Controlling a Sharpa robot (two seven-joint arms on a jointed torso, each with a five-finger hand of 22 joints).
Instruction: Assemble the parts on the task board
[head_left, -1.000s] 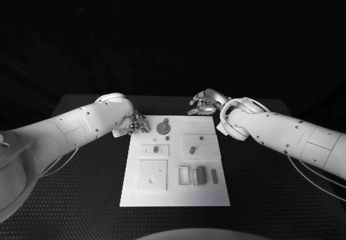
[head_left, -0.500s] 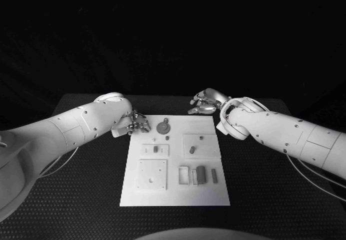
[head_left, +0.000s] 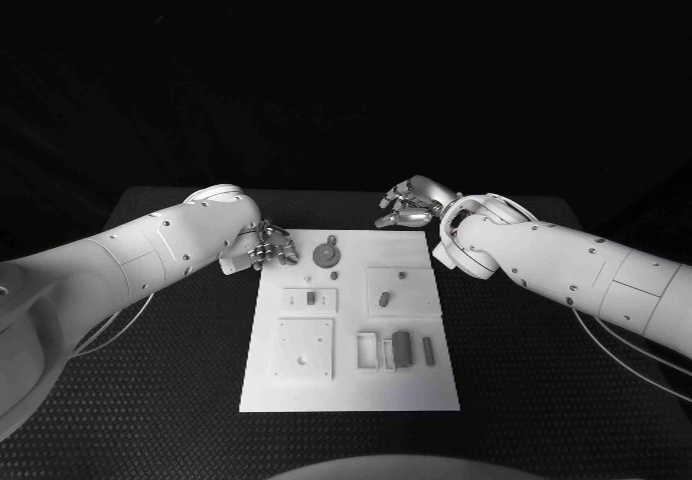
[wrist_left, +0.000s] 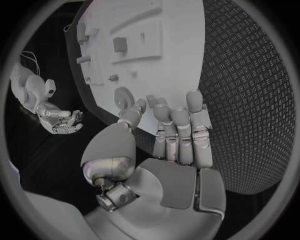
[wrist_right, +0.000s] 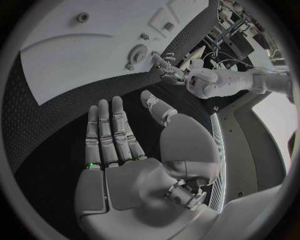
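The white task board (head_left: 274, 385) lies in the middle of the black table. On its far end sits a grey gear (head_left: 327, 257) with a small peg (head_left: 333, 241) beside it. More small parts (head_left: 402, 348) stand in recesses nearer me. My left hand (head_left: 264, 247) hovers at the board's far left corner, fingers curled and close together, holding nothing. In the left wrist view its fingers (wrist_left: 180, 131) reach over the board's edge (wrist_left: 175, 75) close to the gear (wrist_left: 125, 97). My right hand (head_left: 408, 208) hangs beyond the board's far right corner, open and empty, its palm (wrist_right: 125, 170) facing the board (wrist_right: 69, 55).
Raised square blocks (head_left: 306, 350) and slots (head_left: 369, 350) cover the board. The black textured table (head_left: 173, 400) stretches out on both sides of it. Both forearms (head_left: 562, 265) slant over the table's far corners.
My left arm has crept very slightly to the left; its hand stays by the board's far left corner. The right arm and the parts have not moved.
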